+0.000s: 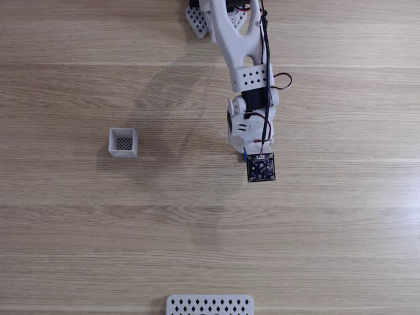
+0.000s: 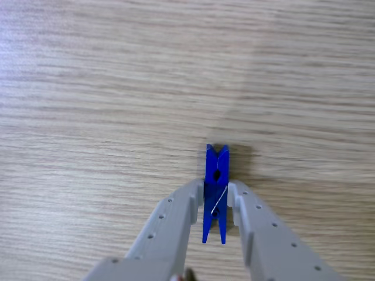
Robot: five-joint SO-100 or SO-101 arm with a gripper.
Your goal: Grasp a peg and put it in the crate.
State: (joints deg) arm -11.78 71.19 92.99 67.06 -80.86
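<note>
From my end, on the fixed view, the crate sits over on the left side of the wooden table, open top up, and you can see the dark mesh floor inside it. Moving right, down at the bottom edge near the middle there's a flat white perforated plate with diamond holes, only partly in frame. Further right the white arm comes down from the top edge, and the little camera board on its wrist is well apart from the crate. A sliver of blue peeks out just left of that board. On the other view it's way clearer: the grey gripper comes in from the bottom, left finger then right finger, and the peg stands lengthwise right between them. Both fingertips look pressed against the peg's sides, so the jaws are nearly closed, pinching it around its middle. Can't tell whether the peg is resting on the table or lifted off it.
</note>
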